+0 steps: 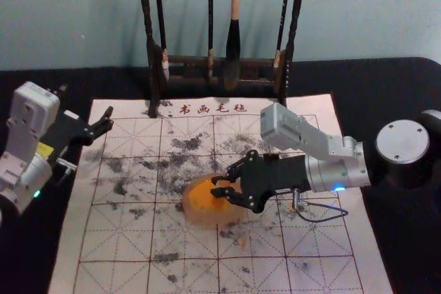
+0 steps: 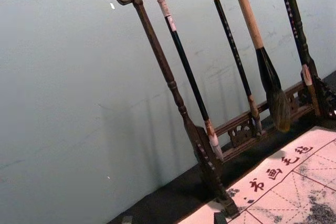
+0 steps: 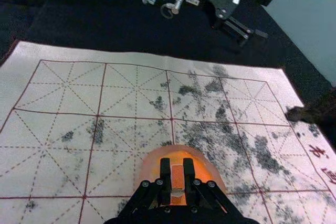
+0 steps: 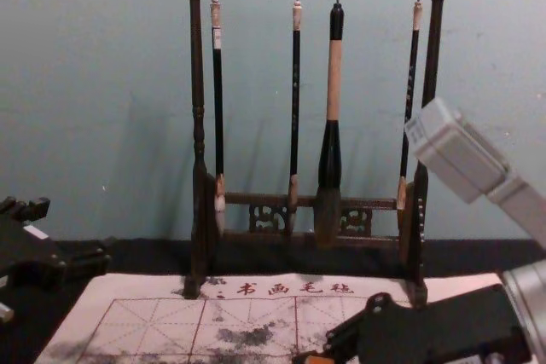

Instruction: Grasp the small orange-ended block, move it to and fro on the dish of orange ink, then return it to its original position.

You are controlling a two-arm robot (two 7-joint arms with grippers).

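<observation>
My right gripper [image 1: 220,191] is over the dish of orange ink [image 1: 200,206] near the mat's middle. In the right wrist view its two fingers are shut on the small block [image 3: 177,176], whose orange face shows between them, above the ink dish [image 3: 209,174]. Whether the block's lower end touches the ink is hidden. An orange bit of the block [image 4: 319,360] shows at the right gripper in the chest view. My left gripper [image 1: 110,118] is parked beyond the mat's left edge, and its fingertips [image 2: 221,217] stand apart.
A dark wooden rack [image 1: 186,68] with several hanging brushes stands at the back of the ink-stained gridded mat [image 1: 117,242]. The largest brush [image 4: 333,142] hangs right of the rack's middle. A black cloth [image 1: 34,253] lies around the mat.
</observation>
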